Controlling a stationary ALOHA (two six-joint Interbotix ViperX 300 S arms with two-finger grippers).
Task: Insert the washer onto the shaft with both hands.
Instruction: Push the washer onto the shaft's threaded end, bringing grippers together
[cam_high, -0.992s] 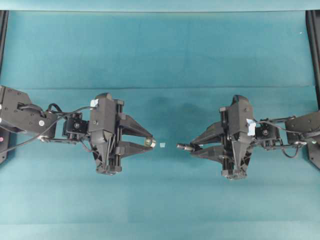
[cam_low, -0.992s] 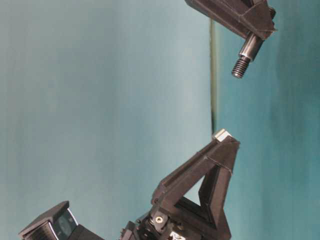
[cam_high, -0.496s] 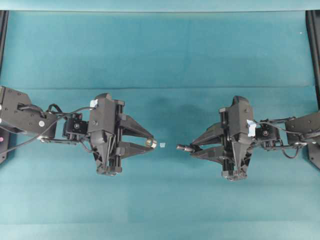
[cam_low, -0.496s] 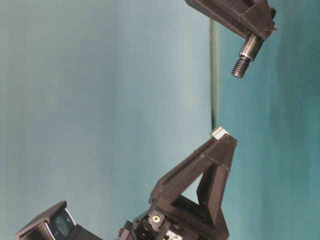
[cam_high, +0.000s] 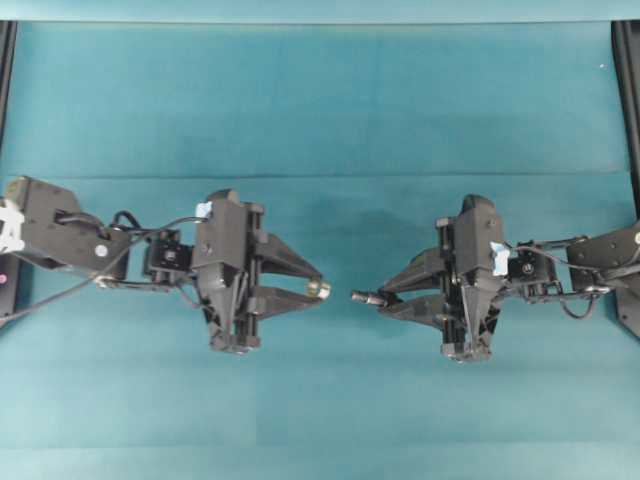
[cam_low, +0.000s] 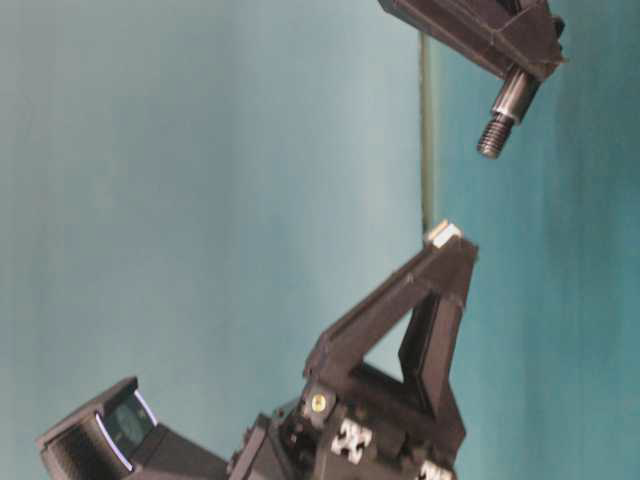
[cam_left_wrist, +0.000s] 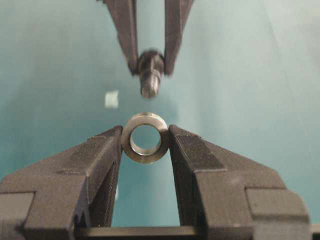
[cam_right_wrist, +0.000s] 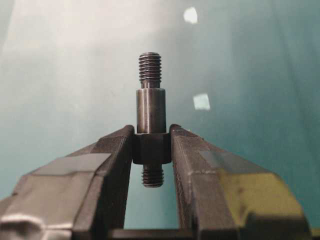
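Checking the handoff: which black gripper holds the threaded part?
The right gripper, clamped on the dark stepped metal shaft; the left gripper pinches the grey metal ring washer.

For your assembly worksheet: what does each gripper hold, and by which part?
The left gripper pinches the washer by its outer rim. The right gripper clamps the shaft by its thick middle collar, threaded end forward.

Two black arms, looping cables, white tape tags, triangular latticed fingers (cam_left_wrist: 95, 165)

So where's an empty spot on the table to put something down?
The mat above both grippers is bare, and so is the strip below them. It's crowded in the middle, where the washer and shaft nearly meet.
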